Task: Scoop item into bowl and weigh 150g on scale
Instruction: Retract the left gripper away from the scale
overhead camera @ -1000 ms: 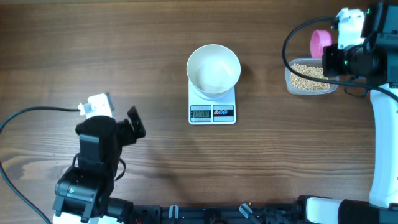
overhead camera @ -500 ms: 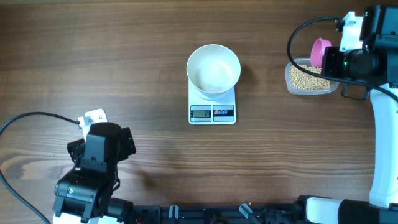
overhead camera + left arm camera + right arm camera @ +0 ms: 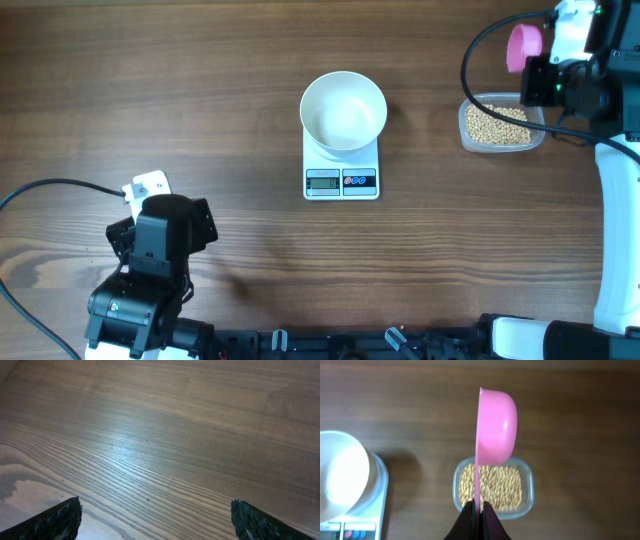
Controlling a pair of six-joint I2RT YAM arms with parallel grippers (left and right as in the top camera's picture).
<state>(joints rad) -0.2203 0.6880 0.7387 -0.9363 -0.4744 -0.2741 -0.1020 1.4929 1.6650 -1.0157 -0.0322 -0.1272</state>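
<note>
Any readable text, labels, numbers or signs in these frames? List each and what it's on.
No text is legible in any view.
scale display: digits too small and blurred to read.
buttons on the scale: coloured marks, no readable label.
white tag on the left arm: tiny dark marks, unreadable.
bowl, pink scoop, clear tub: no print visible.

bowl (image 3: 344,110): white, round, sits on the scale (image 3: 342,182), middle of the table (image 3: 200,80) | scale: screen and buttons on its near side | beans (image 3: 497,125): in a clear tub (image 3: 465,132), right side, apart from the scale | pink scoop (image 3: 524,46): held by the right arm (image 3: 575,85), just past the tub's far edge | left arm (image 3: 160,240): near left corner
</note>
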